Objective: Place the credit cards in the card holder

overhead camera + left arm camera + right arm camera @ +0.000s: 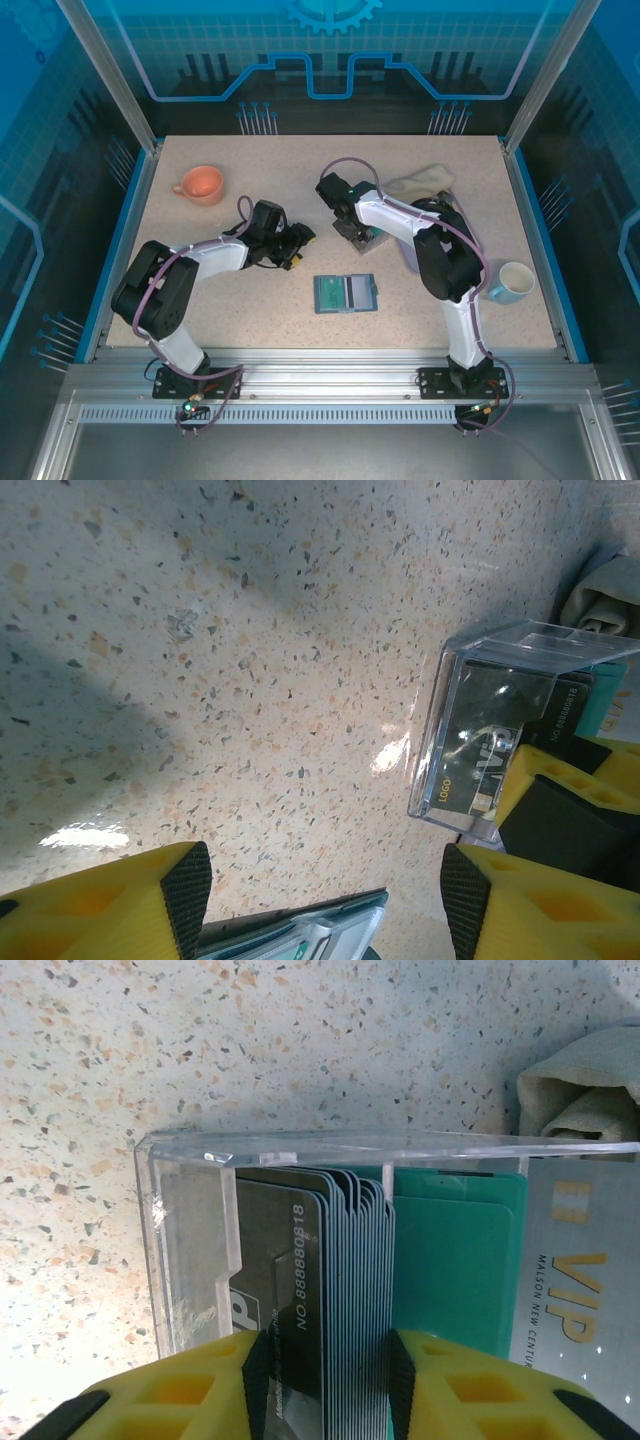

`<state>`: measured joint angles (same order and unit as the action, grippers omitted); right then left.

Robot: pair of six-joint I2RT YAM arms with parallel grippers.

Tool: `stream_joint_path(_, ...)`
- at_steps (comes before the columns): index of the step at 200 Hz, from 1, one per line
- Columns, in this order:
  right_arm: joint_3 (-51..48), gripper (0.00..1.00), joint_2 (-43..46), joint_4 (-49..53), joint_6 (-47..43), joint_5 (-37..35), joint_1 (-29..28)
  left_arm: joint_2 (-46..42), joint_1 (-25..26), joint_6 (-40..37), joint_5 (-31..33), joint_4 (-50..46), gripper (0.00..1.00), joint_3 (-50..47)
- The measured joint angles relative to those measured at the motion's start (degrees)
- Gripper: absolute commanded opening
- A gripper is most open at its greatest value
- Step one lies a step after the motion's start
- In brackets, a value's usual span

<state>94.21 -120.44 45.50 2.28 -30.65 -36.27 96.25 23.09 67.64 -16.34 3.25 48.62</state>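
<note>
1. The right gripper (325, 1385) straddles the upright credit cards (340, 1280) in the clear plastic box (190, 1260). I cannot tell whether its pads pinch them.
2. It is best to grip few cards squarely, then lift straight up past the box wall.
3. The left gripper (325, 900) hangs open and empty.
4. From above, the card holder (346, 293) lies flat at 6 o'clock from the right gripper and 4 o'clock from the left.

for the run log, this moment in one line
left gripper: open, empty | right gripper: straddling credit cards in clear box, grip unclear | card holder: lying open on table
</note>
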Motion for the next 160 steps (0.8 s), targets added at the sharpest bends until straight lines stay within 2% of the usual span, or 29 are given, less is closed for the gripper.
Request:
stream_joint_path(92,-0.7,0.33,1.6,-0.5,-0.4,-2.0,0.1,0.0,0.0,0.0,0.0,0.0,0.65,0.1)
stream_joint_path(133,-0.7,0.22,1.6,-0.5,-0.8,-1.9,0.1,0.0,0.0,0.0,0.0,0.0,0.65,0.1)
stream_joint_path(160,-0.7,0.19,1.6,-0.5,-0.9,-1.9,0.1,0.0,0.0,0.0,0.0,0.0,0.65,0.1)
